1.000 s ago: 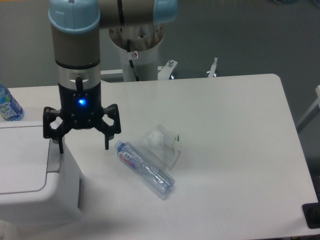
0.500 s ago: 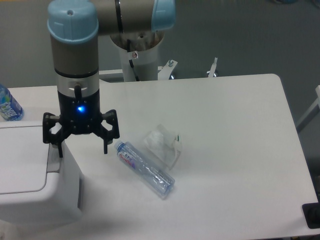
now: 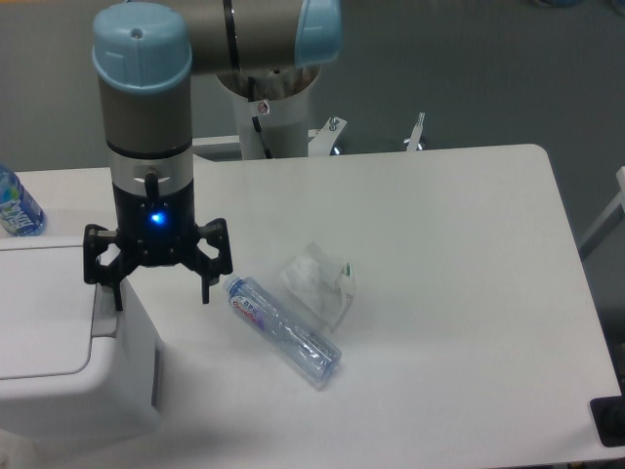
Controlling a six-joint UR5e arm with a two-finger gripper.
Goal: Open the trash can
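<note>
The trash can (image 3: 59,342) is a large white boxy bin at the left front of the table, its flat lid down. A grey latch strip (image 3: 103,311) shows at the lid's right edge. My gripper (image 3: 161,296) hangs over the can's right rim, fingers spread wide and open. The left fingertip (image 3: 118,298) is right above the grey latch; whether it touches is unclear. The right fingertip (image 3: 205,291) hangs past the can's side, above the table. Nothing is held.
A clear plastic bottle (image 3: 283,330) lies on the table just right of the gripper, with a crumpled clear wrapper (image 3: 319,280) behind it. Another bottle with a blue label (image 3: 17,210) stands at the far left edge, behind the can.
The gripper has shifted slightly left and down toward the can's right rim; since half a second ago it has hardly moved. Everything else stays put.
</note>
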